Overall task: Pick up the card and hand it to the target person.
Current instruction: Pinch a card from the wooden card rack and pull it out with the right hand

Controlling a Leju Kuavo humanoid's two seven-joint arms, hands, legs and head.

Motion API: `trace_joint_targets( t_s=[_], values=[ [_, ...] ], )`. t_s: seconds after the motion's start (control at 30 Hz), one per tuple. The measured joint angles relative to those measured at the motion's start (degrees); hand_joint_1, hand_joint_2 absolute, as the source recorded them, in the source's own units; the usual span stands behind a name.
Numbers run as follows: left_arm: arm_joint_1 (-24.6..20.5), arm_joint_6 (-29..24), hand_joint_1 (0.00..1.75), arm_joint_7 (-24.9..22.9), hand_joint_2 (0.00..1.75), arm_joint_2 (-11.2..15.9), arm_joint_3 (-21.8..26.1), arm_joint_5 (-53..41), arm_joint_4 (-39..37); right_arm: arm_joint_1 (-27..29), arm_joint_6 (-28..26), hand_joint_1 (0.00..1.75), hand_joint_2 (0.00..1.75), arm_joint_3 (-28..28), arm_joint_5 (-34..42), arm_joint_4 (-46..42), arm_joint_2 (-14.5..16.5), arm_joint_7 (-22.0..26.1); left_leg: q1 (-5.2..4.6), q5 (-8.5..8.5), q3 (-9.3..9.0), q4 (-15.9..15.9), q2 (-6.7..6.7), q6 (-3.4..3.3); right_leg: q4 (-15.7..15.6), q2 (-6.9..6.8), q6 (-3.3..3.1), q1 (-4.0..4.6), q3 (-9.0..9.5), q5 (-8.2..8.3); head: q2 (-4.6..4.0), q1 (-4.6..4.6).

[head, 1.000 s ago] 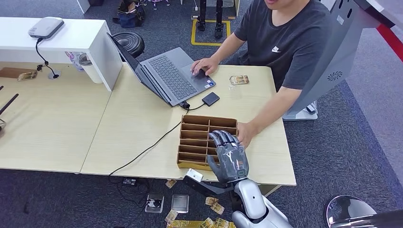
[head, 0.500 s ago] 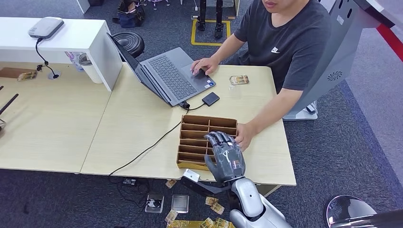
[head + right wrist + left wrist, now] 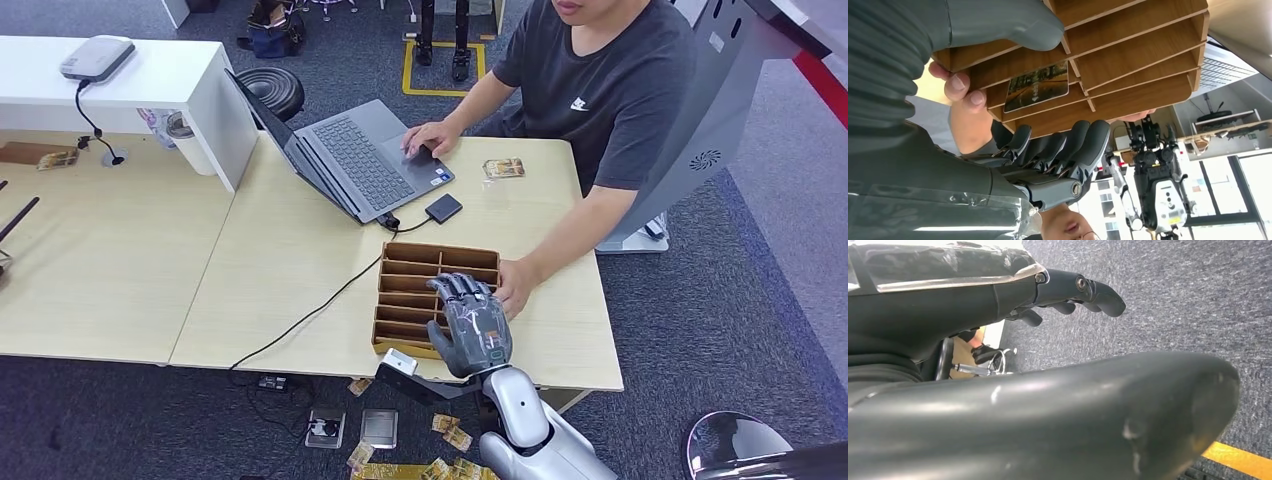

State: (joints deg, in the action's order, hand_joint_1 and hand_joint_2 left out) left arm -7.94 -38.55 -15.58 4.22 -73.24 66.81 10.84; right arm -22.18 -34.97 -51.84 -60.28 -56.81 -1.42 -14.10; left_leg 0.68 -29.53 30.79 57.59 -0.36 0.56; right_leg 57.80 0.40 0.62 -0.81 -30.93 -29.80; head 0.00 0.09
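So my right hand (image 3: 474,328) hovered over the slotted wooden tray (image 3: 405,290) on the table (image 3: 290,250), fingers (image 3: 1083,145) curled but apart, gripping nothing. The card (image 3: 1036,86) sat in a slot; the person's hand (image 3: 517,284) steadied the tray. Left hand (image 3: 1068,290) hung loosely, holding nothing.

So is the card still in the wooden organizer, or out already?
In. The card stands in a slot of the wooden organizer; the right robot hand is spread around it, not gripping it.
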Motion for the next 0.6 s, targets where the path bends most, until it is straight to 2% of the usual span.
trace_joint_targets(
  t_s=[0.6],
  values=[
    [0.00,0.01,0.00,-0.08,0.00,-0.01,0.00,-0.16,0.00,-3.37,-1.25,0.76,1.75,0.08,1.45,5.49,0.91,0.31,0.00,0.00,0.00,0.00,0.00,0.00,0.00,0.00,0.00,0.00,0.00,0.00,0.00,-0.01]
  ],
)
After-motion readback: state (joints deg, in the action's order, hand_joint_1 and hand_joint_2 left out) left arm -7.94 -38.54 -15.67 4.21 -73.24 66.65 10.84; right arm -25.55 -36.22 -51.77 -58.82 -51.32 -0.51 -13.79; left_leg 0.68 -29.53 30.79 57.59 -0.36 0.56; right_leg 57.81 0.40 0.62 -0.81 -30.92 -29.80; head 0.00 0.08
